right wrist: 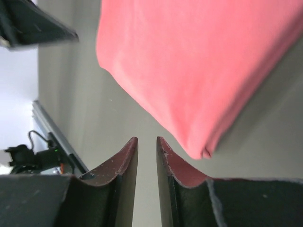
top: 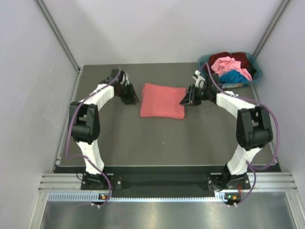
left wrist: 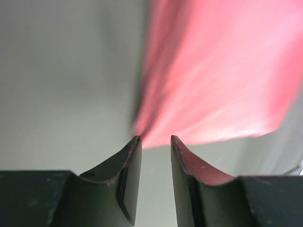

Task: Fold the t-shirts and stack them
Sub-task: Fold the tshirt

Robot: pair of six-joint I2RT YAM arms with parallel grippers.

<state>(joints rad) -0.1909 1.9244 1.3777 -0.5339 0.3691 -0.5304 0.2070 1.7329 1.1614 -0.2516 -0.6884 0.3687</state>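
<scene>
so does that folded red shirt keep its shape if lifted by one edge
Likely floppy: the red shirt lies flat and thin, so its layers would probably fall open. Its soft rounded fold edge suggests a push would bunch it.

From above and behind the two arm bases, the overhead camera looks steeply down and forward across the whole desk [top: 157, 143] to the far wall. It sits far enough back to hold both arms and the teal basket [top: 257, 75] in the far right corner. The left wrist camera sits just behind the left pincer [left wrist: 154, 138], low over the desk and so near that the folded salmon-red t-shirt [left wrist: 213, 71] ahead of it blurs. The right wrist camera rides behind the right pincer [right wrist: 146, 138], equally low and close, facing a corner of that garment from the opposite side. All three views share the t-shirt and the desk around it.
</scene>
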